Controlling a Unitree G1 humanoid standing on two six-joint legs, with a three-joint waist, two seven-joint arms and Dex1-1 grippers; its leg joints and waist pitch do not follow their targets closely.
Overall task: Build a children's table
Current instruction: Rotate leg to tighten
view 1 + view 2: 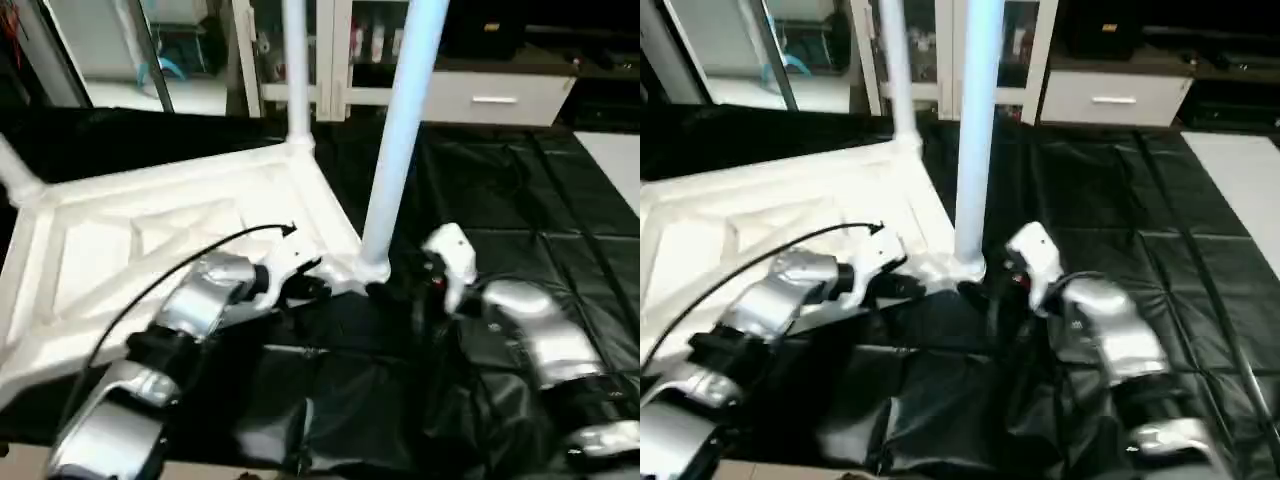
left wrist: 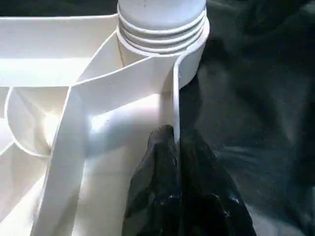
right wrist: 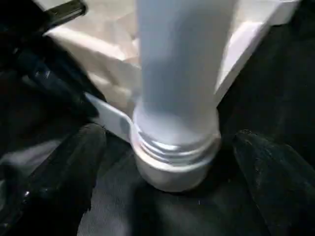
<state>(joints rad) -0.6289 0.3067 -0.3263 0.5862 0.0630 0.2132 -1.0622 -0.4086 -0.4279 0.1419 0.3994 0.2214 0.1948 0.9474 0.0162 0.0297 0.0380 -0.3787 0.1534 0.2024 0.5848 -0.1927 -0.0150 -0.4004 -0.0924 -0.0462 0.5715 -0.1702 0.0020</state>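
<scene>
The children's table lies upside down, its white X-ribbed tabletop (image 1: 150,230) resting on the black-covered work table. Three white legs stand in corner sockets: one at the far corner (image 1: 296,70), one at the left corner (image 1: 14,175), and one at the near right corner (image 1: 395,150). My left gripper (image 2: 173,140) is shut on the tabletop's thin rim wall, just beside the near right socket (image 2: 162,29). My right gripper (image 3: 170,135) is open around that leg's threaded base (image 3: 172,157). Its two black fingers (image 3: 74,162) stand on either side without touching it.
Wrinkled black sheeting (image 1: 520,200) covers the work table to the right and front of the tabletop. A white cabinet with a drawer (image 1: 490,98) and glass doors stands beyond the far edge. A black cable (image 1: 170,262) arcs over my left forearm.
</scene>
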